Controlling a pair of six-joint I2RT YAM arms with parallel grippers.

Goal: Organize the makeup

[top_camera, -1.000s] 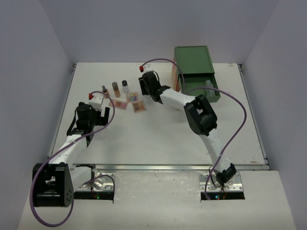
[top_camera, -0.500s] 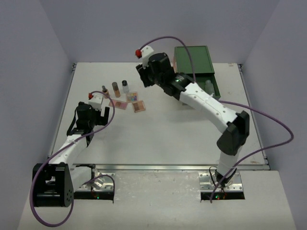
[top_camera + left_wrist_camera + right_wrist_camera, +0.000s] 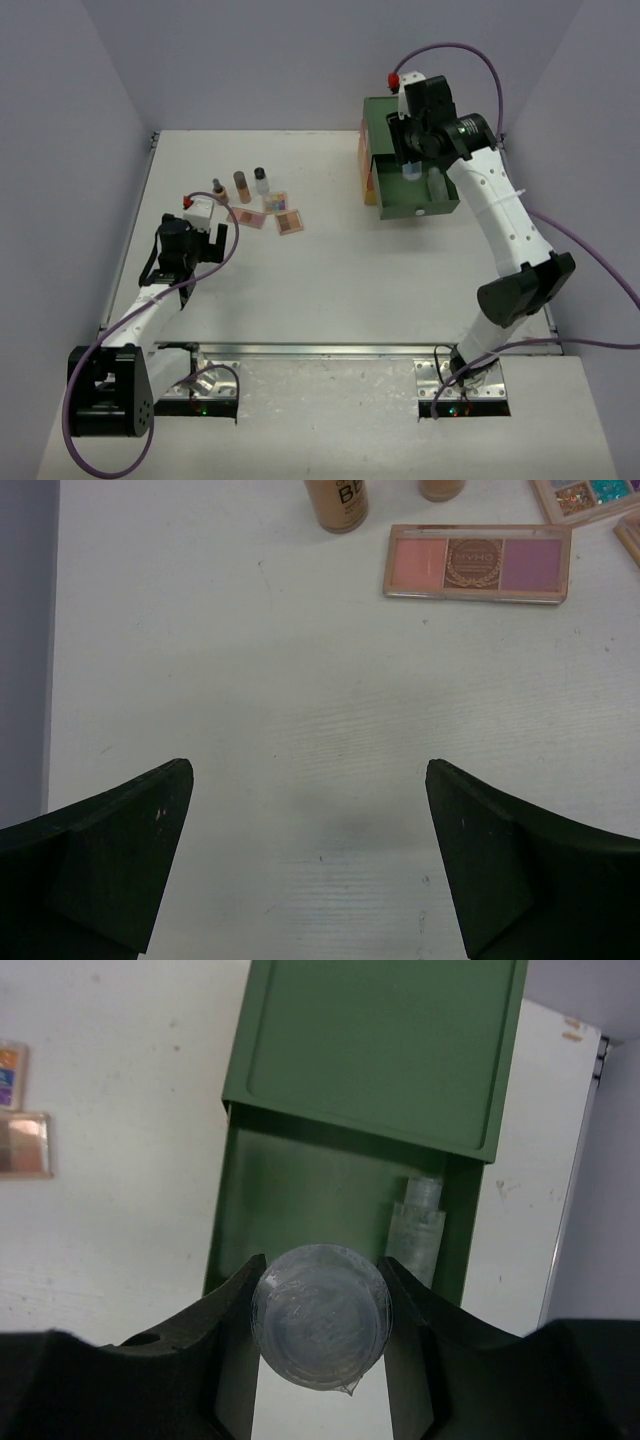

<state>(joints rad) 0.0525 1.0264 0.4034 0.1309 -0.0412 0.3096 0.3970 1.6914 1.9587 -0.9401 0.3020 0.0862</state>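
- Clear bottle (image 3: pixel 320 1315) pinched by right gripper (image 3: pixel 320 1300) above the open green drawer (image 3: pixel 290 1190); second bottle (image 3: pixel 420 1225) already lies inside
- Three small bottles (image 3: pixel 241 186) and three palettes (image 3: pixel 275 203) are left on the table (image 3: pixel 330 290); left gripper (image 3: pixel 310 860) spread wide, holding nothing

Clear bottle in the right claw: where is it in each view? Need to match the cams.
Top external: clear bottle at upper right, over the open green drawer.
Left wrist: not in it.
Right wrist: clear bottle at bottom centre, seen end-on, over the green drawer.
Shared landmark: the other bottle inside the drawer, at right of centre in the right wrist view.
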